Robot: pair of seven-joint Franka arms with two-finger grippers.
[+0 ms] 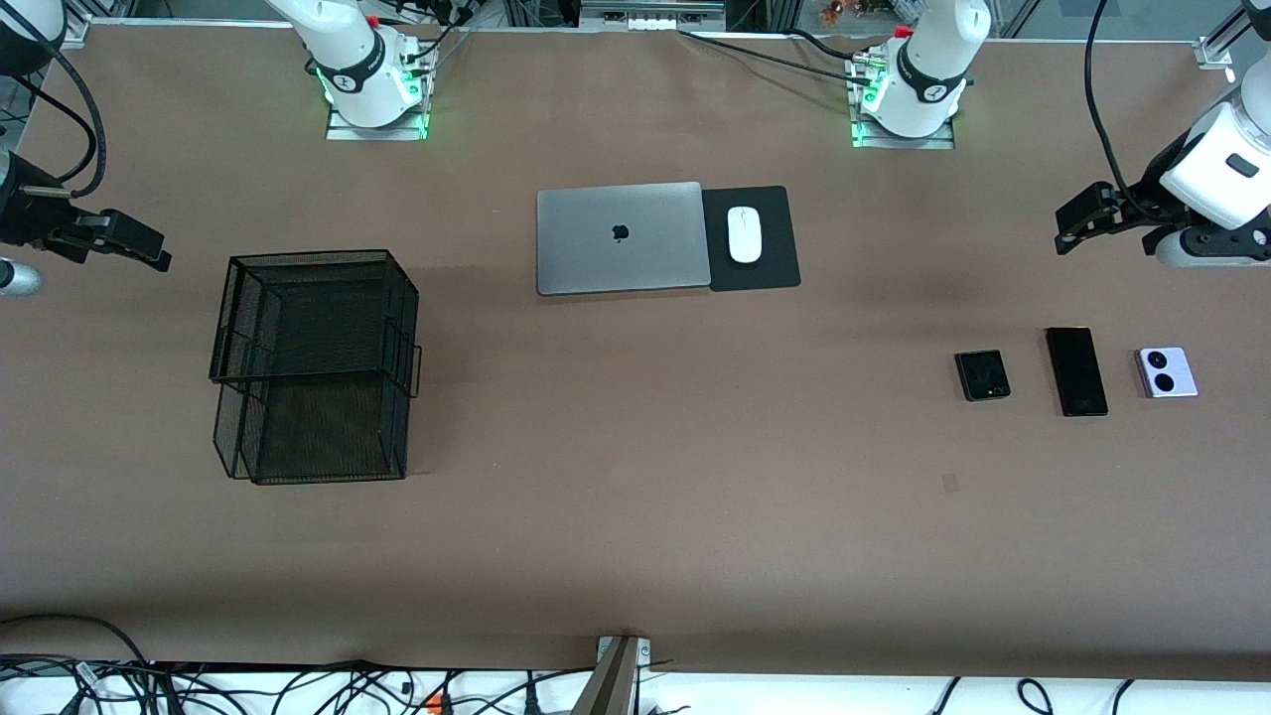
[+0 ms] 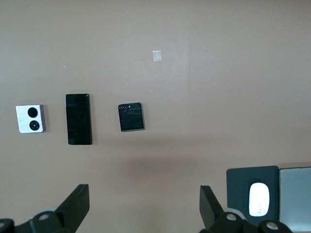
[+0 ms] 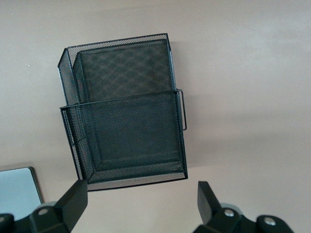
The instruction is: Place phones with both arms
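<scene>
3 phones are lying flat in a row on the table [image 1: 635,556] toward the left arm's end, apart from each other. The small black phone [image 1: 982,375], squarish with a thin pale edge, is sitting at the row's end closest to the table's middle, slightly tilted, 2 small lenses showing near one edge. The long black phone [image 1: 1076,371], a slim dark slab, is lying in the middle of the row, its length running toward the front camera. The lilac phone [image 1: 1166,372], small and squarish with 2 round black lenses facing up, is lying at the outer end.
</scene>
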